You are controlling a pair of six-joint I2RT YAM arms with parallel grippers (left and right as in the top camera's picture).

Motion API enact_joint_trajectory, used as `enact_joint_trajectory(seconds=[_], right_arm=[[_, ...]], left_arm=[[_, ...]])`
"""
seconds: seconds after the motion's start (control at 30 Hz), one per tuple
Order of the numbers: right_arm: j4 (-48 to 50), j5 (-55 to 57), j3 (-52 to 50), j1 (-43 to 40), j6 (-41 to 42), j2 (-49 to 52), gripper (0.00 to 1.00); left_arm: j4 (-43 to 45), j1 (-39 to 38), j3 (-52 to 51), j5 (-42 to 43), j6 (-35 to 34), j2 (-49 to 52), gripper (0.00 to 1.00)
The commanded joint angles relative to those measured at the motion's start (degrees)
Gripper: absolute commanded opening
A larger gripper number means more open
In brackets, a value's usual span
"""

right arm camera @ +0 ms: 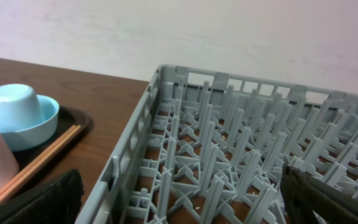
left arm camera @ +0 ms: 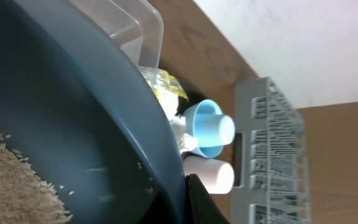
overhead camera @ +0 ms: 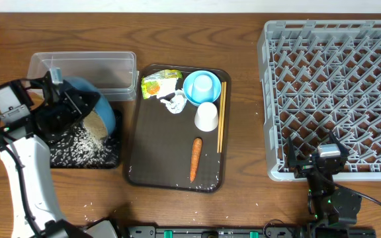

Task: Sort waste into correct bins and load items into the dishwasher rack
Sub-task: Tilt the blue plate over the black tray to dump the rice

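My left gripper point(overhead camera: 68, 106) is shut on the rim of the dark-blue plate point(overhead camera: 103, 106), which it holds tilted over the black tray point(overhead camera: 114, 158). White rice point(overhead camera: 78, 142) lies heaped in that tray, and more clings to the plate point(left arm camera: 73, 124). Behind stands the clear tub point(overhead camera: 84, 69). The wrapper point(overhead camera: 159, 84), tissue point(overhead camera: 174, 102), light-blue bowl point(overhead camera: 202, 86), white cup point(overhead camera: 206, 117), chopsticks point(overhead camera: 221, 116) and carrot point(overhead camera: 195, 158) lie on the brown serving tray point(overhead camera: 157, 152). My right gripper point(right arm camera: 185, 205) hangs open over the near left corner of the grey rack point(overhead camera: 336, 92).
A few stray rice grains dot the wooden table near its front left edge and the brown tray's near end. The rack's upright pegs point(right arm camera: 229, 143) rise close below the right gripper. Bare wood separates the brown tray from the rack.
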Motion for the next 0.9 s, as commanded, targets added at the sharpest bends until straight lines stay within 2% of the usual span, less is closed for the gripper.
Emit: enact_joint_trajectory(seconds=[0.0, 0.2, 0.3, 0.4, 0.57, 0.87], right_arm=[[-0.22, -0.39, -0.09, -0.90, 0.81, -0.02, 0.99], [-0.22, -0.39, -0.09, -0.90, 0.81, -0.02, 0.99], [-0.22, -0.39, -0.09, -0.90, 0.81, -0.02, 0.99], [-0.22, -0.39, -0.09, -0.90, 0.81, -0.02, 0.99], [-0.22, -0.39, -0.09, -0.90, 0.81, -0.02, 0.99], [-0.22, -0.39, -0.09, -0.90, 0.81, -0.02, 0.99]], left_arm=[[0.50, 2.21, 1.20, 7.96, 0.72, 0.68, 0.06], [1.70, 5.77, 1.20, 15.87, -2.36, 1.53, 0.06], [2.62, 8.92, 1.20, 16.46, -7.23, 1.60, 0.06], [3.06, 12.74, 1.20, 16.96, -9.09, 1.81, 0.06], [3.93, 17.27, 1.09, 23.67, -9.84, 3.08, 0.06], [3.89, 17.79, 1.09, 34.64, -9.81, 7.56, 0.06]])
